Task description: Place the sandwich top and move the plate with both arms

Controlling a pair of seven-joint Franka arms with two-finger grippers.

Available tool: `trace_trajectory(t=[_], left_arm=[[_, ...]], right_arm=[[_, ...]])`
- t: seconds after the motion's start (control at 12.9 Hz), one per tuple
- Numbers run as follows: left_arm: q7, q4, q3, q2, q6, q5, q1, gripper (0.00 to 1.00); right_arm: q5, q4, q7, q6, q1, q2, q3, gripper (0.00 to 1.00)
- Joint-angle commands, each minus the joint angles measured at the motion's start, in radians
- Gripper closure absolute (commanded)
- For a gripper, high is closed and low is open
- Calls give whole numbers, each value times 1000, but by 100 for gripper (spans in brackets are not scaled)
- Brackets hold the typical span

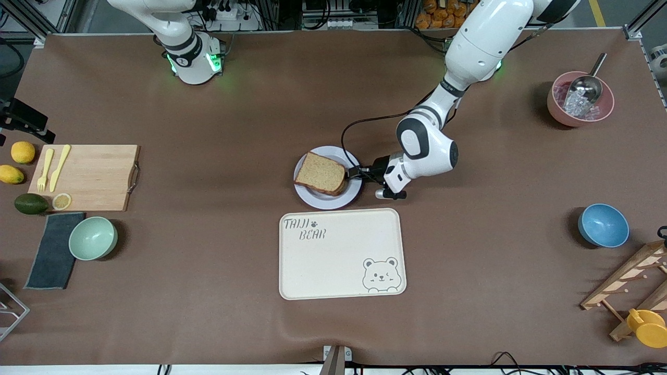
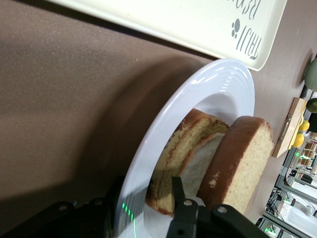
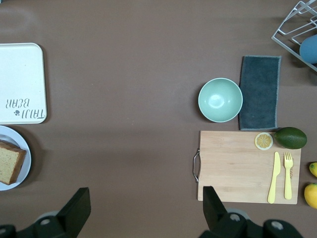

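The sandwich top (image 1: 320,173), a plain brown bread slice, lies on the stack on the pale round plate (image 1: 328,200) in the table's middle. In the left wrist view the top slice (image 2: 242,158) sits above egg white and a lower slice (image 2: 183,148). My left gripper (image 1: 357,173) is low at the plate's edge toward the left arm's end. It is half open and closing, with the plate's rim (image 2: 198,94) between its fingers (image 2: 177,198). My right gripper (image 3: 143,213) hangs open and high over bare table, holding nothing. That arm waits, and its view shows the plate (image 3: 10,131) and bread (image 3: 10,161) at the edge.
A cream bear tray (image 1: 341,253) lies just nearer the front camera than the plate. A cutting board (image 1: 86,177) and green bowl (image 1: 93,238) sit at the right arm's end. A blue bowl (image 1: 603,225), pink bowl with scoop (image 1: 580,99) and wooden rack (image 1: 630,281) sit at the left arm's end.
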Motion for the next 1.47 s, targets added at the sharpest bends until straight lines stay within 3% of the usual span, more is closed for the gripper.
trace_trajectory(t=[0.0,0.39,0.85,1.4], left_arm=[[50,9,0,15,16,-37,1,58],[50,8,0,15,16,-37,4,68],[51,12,0,13,16,-37,4,98],[51,17,2,11,16,-34,4,100]], right_arm=[[-22,-24,21,3,9,-23,1,0],[-22,-24,21,3,11,-22,1,0],[-22,-24,21,1,9,-22,1,0],[-20,-24,22,-2,8,-22,-1,0]])
